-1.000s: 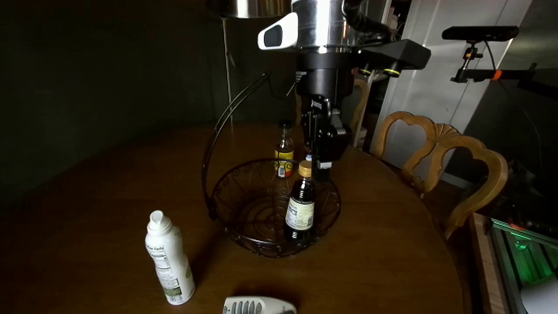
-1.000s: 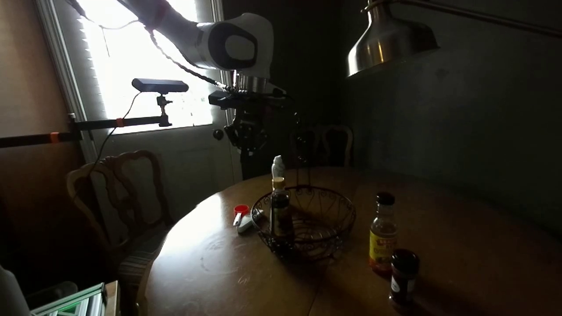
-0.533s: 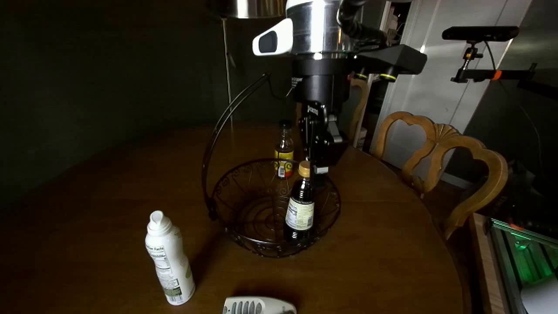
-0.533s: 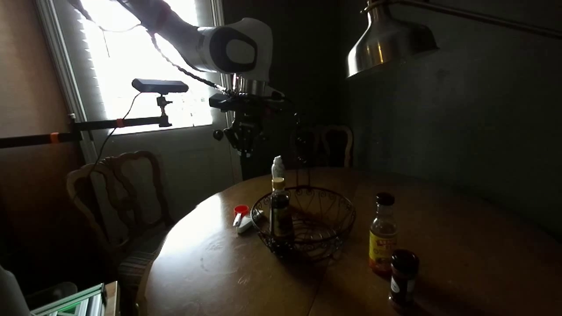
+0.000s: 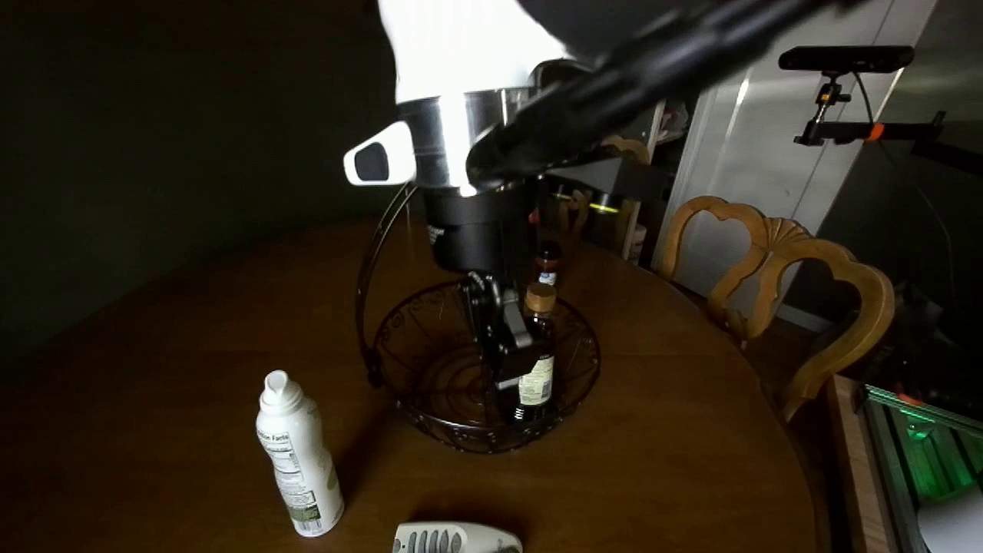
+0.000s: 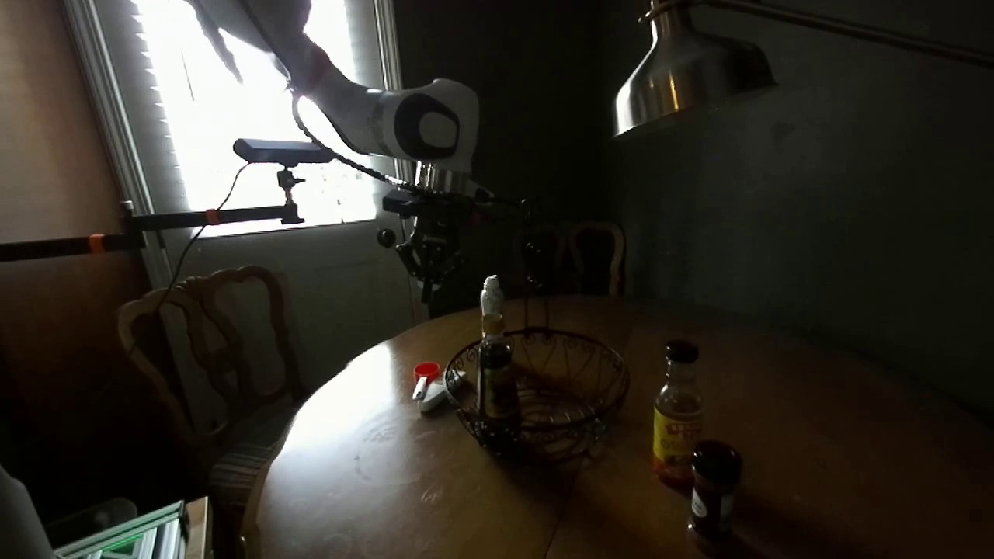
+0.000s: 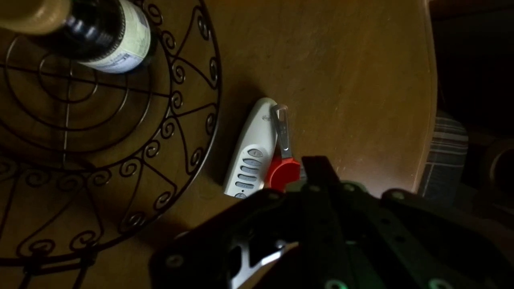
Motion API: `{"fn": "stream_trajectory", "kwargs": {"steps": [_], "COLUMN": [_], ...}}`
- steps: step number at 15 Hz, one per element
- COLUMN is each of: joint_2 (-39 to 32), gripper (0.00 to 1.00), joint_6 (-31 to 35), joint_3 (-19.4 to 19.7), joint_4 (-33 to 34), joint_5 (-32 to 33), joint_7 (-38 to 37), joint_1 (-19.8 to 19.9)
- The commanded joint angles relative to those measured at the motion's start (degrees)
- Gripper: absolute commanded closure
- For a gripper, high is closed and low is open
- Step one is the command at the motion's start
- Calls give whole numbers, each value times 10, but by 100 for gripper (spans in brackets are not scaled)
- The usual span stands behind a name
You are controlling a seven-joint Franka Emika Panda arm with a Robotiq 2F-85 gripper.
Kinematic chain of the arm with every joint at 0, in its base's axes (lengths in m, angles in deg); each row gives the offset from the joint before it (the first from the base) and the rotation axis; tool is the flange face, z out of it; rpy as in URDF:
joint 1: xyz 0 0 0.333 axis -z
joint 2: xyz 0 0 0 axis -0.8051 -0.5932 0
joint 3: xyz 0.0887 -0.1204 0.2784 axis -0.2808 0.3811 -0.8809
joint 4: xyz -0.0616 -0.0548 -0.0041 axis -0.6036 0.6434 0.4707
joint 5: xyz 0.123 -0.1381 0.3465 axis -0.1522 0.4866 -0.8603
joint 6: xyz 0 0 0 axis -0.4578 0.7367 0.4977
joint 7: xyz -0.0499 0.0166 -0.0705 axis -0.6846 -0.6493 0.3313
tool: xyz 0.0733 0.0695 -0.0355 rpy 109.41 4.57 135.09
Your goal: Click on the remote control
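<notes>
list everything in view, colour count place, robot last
Remote control: one, light grey, beside the basket
Scoop: one, red, pale handle, beside the remote control
Basket: one, dark wire, on the table
Dark bottle: one, tan cap, inside the basket
Tall bottle: one, white, on the table
Clear bottle: one, yellow label, on the table
Jar: one, dark, beside the clear bottle
Table: one, brown, beneath these
Chairs: at least two, brown, around the table
Lamp: one, silver, high up
Window: one, white, behind the arm
Camera: at least one, black, on a bar
Frame: one, lit green, past the table
Arm: one, mostly white, above the table
Gripper: one, black, above the table
</notes>
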Motion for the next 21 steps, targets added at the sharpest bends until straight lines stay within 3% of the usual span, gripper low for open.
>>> {"fn": "stream_trajectory", "kwargs": {"steps": [1,5,10,11,21], "joint_2": [-79,-145,-221,-186,-243], "gripper": [100,100,100,99,100], "joint_6": [-21,-31,-59,-27,-29], "joint_3": [-12,-23,-26,-32,-27], "joint_4": [60,101,159,119,157], "joint_5": [19,26,80,56,88], "joint_7": [-15,-14,-20,-15,-52], "joint_1": [0,-3,-19,-5,-27]}}
